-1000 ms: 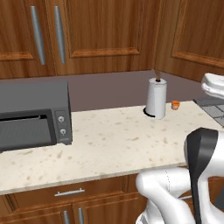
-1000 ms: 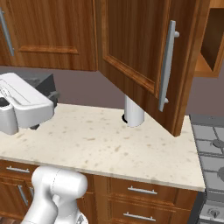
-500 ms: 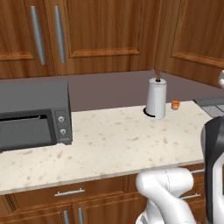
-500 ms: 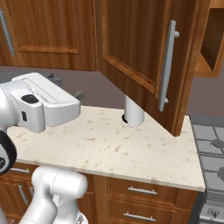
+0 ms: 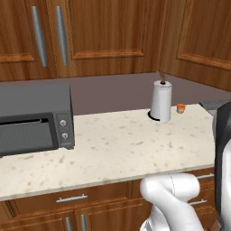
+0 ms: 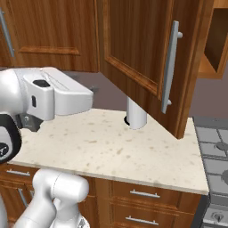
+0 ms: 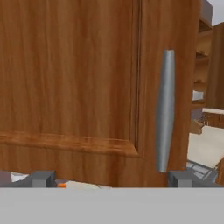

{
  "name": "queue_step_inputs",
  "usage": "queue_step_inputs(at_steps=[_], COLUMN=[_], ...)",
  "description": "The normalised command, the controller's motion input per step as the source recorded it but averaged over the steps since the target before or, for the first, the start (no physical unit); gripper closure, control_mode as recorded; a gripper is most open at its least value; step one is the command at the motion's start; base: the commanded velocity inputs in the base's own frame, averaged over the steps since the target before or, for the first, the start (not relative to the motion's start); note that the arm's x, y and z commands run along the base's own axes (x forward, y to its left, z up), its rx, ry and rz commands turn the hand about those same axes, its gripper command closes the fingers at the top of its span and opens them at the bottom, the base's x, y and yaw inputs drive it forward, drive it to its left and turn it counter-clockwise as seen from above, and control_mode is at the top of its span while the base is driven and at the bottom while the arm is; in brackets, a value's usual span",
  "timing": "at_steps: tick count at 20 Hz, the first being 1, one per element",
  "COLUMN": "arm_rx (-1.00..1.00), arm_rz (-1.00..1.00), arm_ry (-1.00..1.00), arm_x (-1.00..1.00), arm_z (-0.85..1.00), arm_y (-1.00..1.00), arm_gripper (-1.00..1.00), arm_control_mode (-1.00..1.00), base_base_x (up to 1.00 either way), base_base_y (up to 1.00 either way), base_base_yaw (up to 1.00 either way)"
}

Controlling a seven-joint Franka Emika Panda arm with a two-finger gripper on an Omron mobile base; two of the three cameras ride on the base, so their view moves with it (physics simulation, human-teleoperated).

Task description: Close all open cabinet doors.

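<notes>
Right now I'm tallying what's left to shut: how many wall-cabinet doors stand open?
1. The open cabinet door swings out over the counter near the stove; the hand view faces its silver handle. The two closed doors sit above the toaster oven. Others may be out of frame.

The cabinet doors (image 6: 138, 49) are reddish-brown wood with a streaky grain, each with a silver handle (image 6: 170, 67). The counter (image 5: 126, 149) is cream with brown speckles. At the left of the left base view the toaster oven (image 5: 34, 118) is dark grey. The paper towel roll (image 5: 161, 101) is white, and the small cup (image 5: 181, 108) beside it is orange. The stove (image 6: 216, 147) is grey.
</notes>
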Motion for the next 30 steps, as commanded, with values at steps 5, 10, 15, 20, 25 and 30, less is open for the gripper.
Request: queue_step_inputs(at_steps=[5,10,15,20,25,30], arm_rx=[0.00,0.01,0.00,0.00,0.00,0.00], arm_rz=[0.00,0.01,0.01,0.00,-0.01,0.00], arm_ry=[0.13,0.00,-0.04,-0.04,0.00,0.00], arm_x=[0.19,0.27,0.23,0.22,0.47,0.34], arm_z=[-0.01,-0.04,-0.06,-0.13,0.00,0.00], arm_y=[-0.08,-0.05,-0.02,-0.01,-0.17,-0.26], arm_gripper=[-1.00,-1.00,-1.00,-1.00,-1.00,-1.00], arm_control_mode=[-1.00,-1.00,-1.00,-1.00,-1.00,-1.00], base_base_x=[0.00,0.00,0.00,0.00,0.00,0.00], base_base_y=[0.00,0.00,0.00,0.00,0.00,0.00], base_base_yaw=[0.00,0.00,0.00,0.00,0.00,0.00])
